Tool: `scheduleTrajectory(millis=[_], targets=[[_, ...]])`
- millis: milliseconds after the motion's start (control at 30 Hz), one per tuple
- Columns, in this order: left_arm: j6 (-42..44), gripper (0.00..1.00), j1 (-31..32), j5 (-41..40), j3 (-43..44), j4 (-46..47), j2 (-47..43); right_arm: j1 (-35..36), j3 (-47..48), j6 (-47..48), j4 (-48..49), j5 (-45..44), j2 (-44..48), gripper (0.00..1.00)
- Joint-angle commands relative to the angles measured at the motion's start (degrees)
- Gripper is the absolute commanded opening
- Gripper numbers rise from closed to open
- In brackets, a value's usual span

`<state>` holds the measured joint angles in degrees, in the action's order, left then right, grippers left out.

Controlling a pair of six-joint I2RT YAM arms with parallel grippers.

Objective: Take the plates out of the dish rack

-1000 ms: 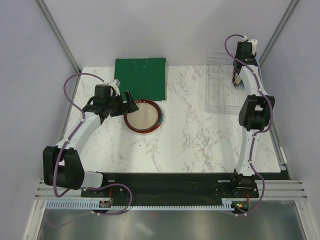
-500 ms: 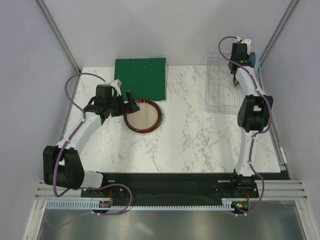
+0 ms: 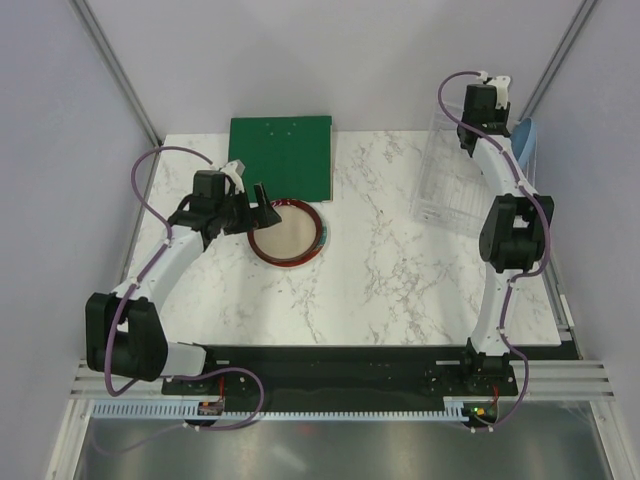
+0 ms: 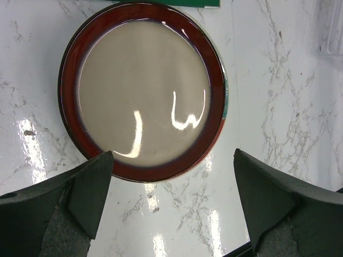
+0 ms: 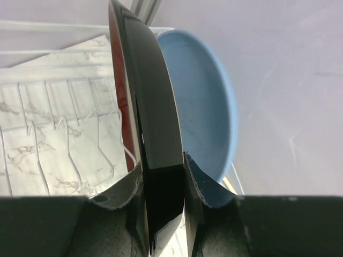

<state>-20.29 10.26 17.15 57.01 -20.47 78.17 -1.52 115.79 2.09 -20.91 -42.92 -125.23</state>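
**Red-faced round dinner plate with glossy dark back [image 5: 155, 139]: handling and appearance**

**Location.** It stands on edge at the far right end of the clear rectangular dish rack with thin upright dividers [image 5: 53, 134]. Whether its lower edge has cleared the slot I cannot tell.

**Hold.** My right gripper [image 5: 163, 179] is closed narrow across the rim, one finger on each face. My left gripper [image 4: 171, 209] is spread wide with nothing in it. It hovers over the dark red-rimmed plate with a beige centre [image 4: 142, 91], which lies flat on the white marble-patterned table [image 4: 278, 80].

**Handling, as I judge it.**
- Stiff and rigid, so it will not give under the fingers.
- Glazed and shiny, so likely slick. A pinch at the rim could let it pivot or slide.
- Probably fairly heavy for a rim hold, and breakable if it knocks anything.
- Best taken at the rim with the fingers well down both faces.
- Best drawn out in line with the dividers, so the light rack is not dragged along.

**Appearance.** Edge-on to my wrist camera, it shows a mirror-dark back and a sliver of deep red face. Any pattern is out of sight from here.

**Neighbour.** A plain light blue round plate [image 5: 201, 107] stands just beside the dark back. I cannot tell whether the two touch.
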Motion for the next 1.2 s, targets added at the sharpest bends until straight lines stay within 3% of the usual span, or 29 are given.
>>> scheduleTrajectory(millis=[0, 300, 433, 733, 933, 1167], targets=[[-0.9, 1.00, 0.3, 1.7, -0.2, 1.7, -2.0, 0.0, 2.2, 1.6, 8.3, -6.7, 7.7, 0.00], [-1.3, 1.00, 0.3, 2.4, -0.2, 2.1, -2.0, 1.1, 2.7, 0.7, 5.4, -4.6, 11.7, 0.00], [-1.9, 1.00, 0.4, 3.6, -0.4, 2.9, -2.8, 6.1, 2.2, -0.8, 2.2, -1.0, 15.4, 0.00], [-6.6, 1.00, 0.5, 10.5, -4.1, 9.7, -6.6, 15.2, -0.8, -11.4, -8.7, 18.5, 26.0, 0.00], [-12.0, 1.00, 0.5, 15.4, -9.1, 20.1, -8.9, 20.3, -10.6, -17.5, -9.9, 30.9, 36.1, 0.00], [-21.2, 1.00, 0.9, 20.9, -16.0, 38.3, -9.3, 23.6, -25.6, -25.4, -5.7, 40.7, 47.5, 0.00]])
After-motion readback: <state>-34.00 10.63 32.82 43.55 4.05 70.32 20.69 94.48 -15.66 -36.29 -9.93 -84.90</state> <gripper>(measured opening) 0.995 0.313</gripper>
